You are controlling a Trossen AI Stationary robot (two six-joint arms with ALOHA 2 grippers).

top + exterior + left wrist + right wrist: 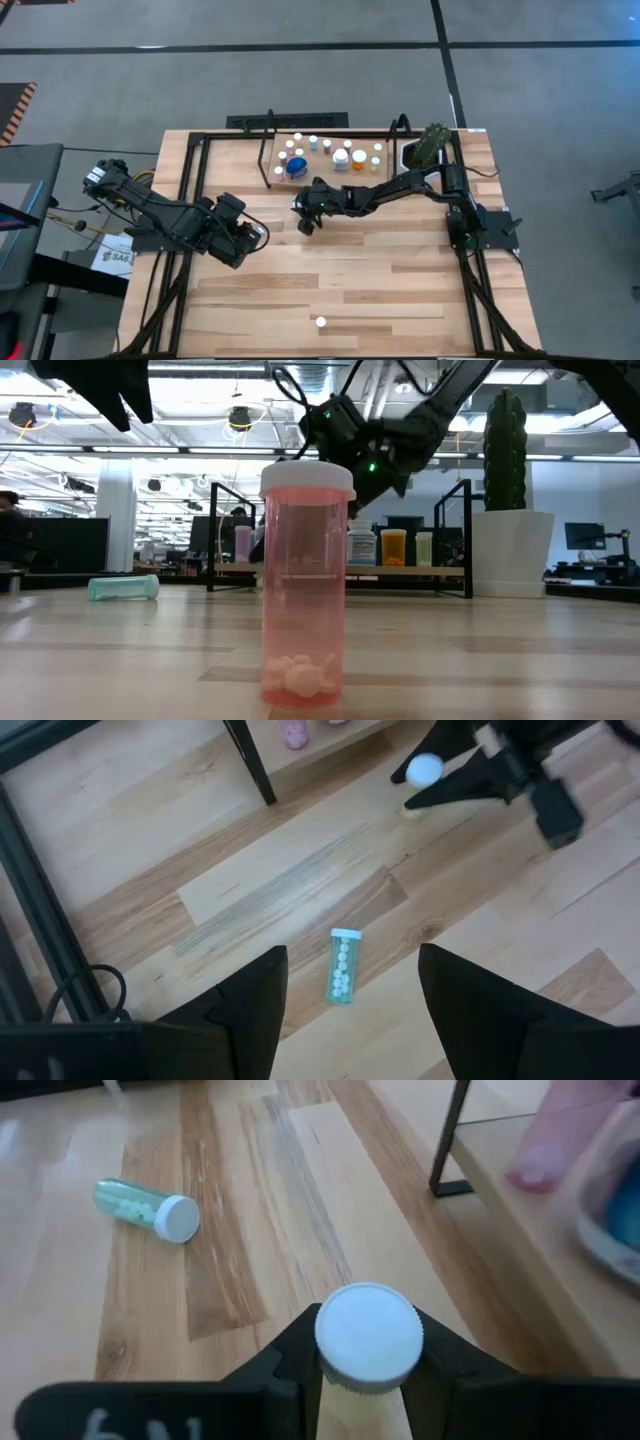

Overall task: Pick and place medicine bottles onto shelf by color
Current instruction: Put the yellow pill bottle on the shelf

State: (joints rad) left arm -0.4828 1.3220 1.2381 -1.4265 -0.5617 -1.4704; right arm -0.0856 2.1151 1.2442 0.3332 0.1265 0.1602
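Clamping a white-capped bottle (368, 1332), the right gripper (366, 1370) jaws hold; left gripper (350, 1010) jaws apart.

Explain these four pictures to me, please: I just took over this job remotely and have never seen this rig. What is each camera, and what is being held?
Two dark robot arms work at a wooden table. One picture looks straight down, one looks level across the table top, and one sits on each wrist.

The right gripper is shut on a white-capped bottle, just in front of the shelf, which already carries many small bottles. The left gripper hovers open and empty over a teal bottle lying on its side.

A pink bottle stands alone near the table's front edge, so it looms large in the level view. A potted cactus stands beside the shelf.
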